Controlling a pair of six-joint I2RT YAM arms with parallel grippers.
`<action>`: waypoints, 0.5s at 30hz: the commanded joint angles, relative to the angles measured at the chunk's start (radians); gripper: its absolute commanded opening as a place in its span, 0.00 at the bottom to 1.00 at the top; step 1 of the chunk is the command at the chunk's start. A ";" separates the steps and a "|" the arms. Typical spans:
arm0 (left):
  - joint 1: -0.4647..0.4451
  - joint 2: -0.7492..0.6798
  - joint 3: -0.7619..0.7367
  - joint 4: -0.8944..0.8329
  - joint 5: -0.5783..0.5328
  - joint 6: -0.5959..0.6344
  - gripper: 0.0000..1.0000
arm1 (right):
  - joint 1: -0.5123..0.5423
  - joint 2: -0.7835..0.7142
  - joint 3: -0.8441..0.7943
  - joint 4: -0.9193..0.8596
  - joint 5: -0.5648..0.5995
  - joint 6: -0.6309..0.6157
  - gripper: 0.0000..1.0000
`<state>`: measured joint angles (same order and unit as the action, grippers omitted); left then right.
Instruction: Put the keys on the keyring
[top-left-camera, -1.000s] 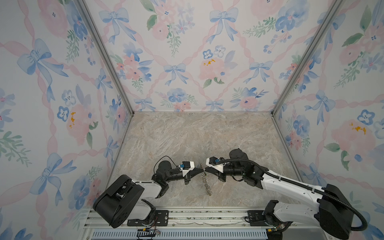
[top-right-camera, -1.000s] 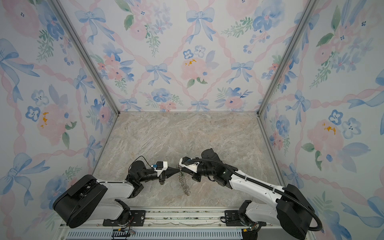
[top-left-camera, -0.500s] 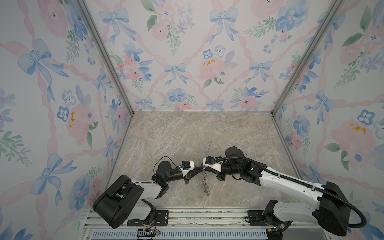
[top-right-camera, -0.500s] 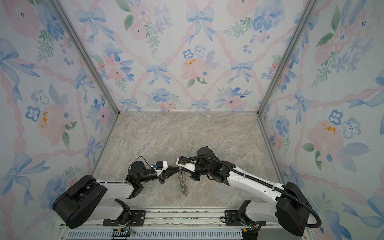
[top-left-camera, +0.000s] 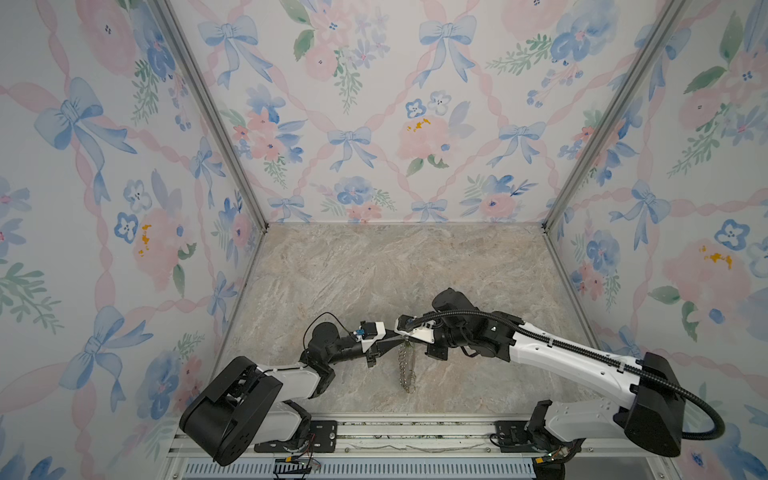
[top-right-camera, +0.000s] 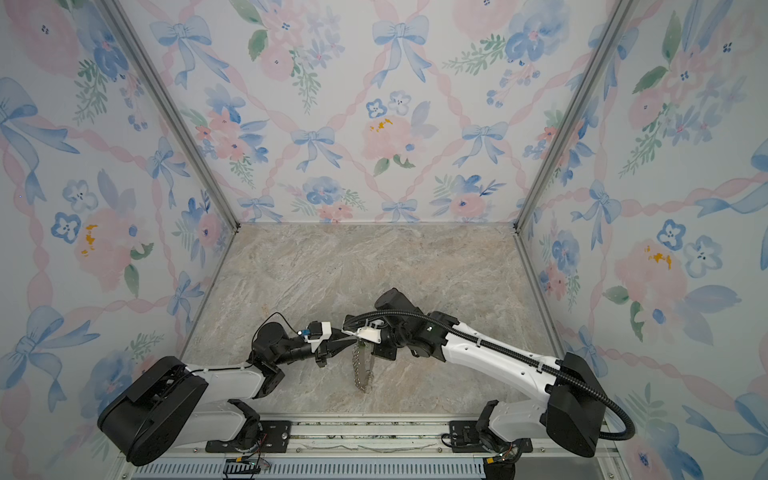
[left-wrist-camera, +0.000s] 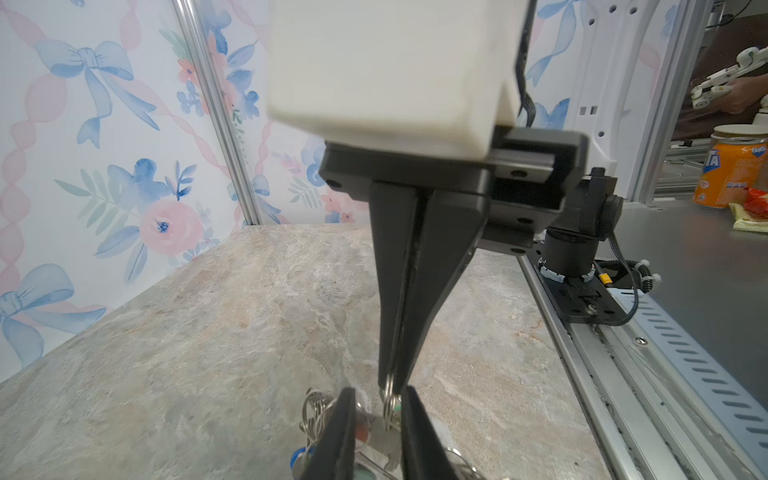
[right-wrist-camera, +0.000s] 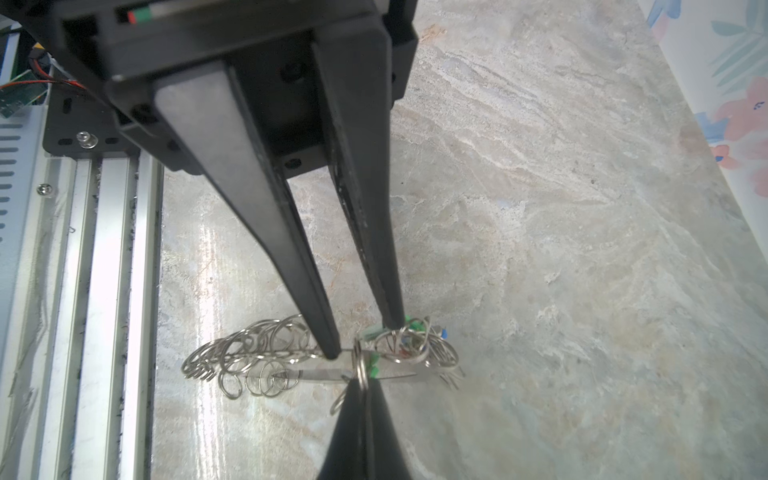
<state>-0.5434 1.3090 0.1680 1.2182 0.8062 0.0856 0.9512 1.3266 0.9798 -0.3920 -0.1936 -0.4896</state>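
The keyring (top-left-camera: 407, 368) (top-right-camera: 363, 370) hangs edge-on like a chain between both grippers, low over the marble. In the right wrist view its thin grey plate (right-wrist-camera: 316, 375) shows, lined with wire rings (right-wrist-camera: 249, 347). My right gripper (right-wrist-camera: 360, 381) (left-wrist-camera: 390, 384) is shut on one small wire ring at the rim. Next to that ring sits a green key (right-wrist-camera: 374, 368); a blue key (right-wrist-camera: 444, 332) and a red key (left-wrist-camera: 363, 432) hang among the rings. My left gripper (left-wrist-camera: 378, 395) (right-wrist-camera: 365, 337) is open, its fingertips either side of the pinched ring.
The aluminium rail (top-left-camera: 374, 432) with both arm bases runs along the front edge. Floral walls close in the left, back and right sides. Outside the cell stands an orange soda can (left-wrist-camera: 731, 174). Bare marble (top-left-camera: 374, 270) stretches behind the grippers.
My left gripper's jaws have parted. My right gripper has closed fully on the wire ring, and its arm has shifted slightly leftward.
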 joint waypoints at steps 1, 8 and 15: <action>0.002 0.014 0.002 -0.005 0.027 0.000 0.22 | 0.017 -0.007 0.025 -0.021 -0.010 -0.021 0.00; -0.002 0.033 0.010 -0.005 0.060 -0.002 0.22 | 0.020 -0.010 0.023 0.009 -0.018 -0.023 0.00; -0.004 0.052 0.020 -0.004 0.070 -0.011 0.12 | 0.021 -0.003 0.018 0.031 -0.035 -0.021 0.00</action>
<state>-0.5438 1.3464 0.1699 1.2140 0.8524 0.0822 0.9596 1.3266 0.9798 -0.3885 -0.2062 -0.5030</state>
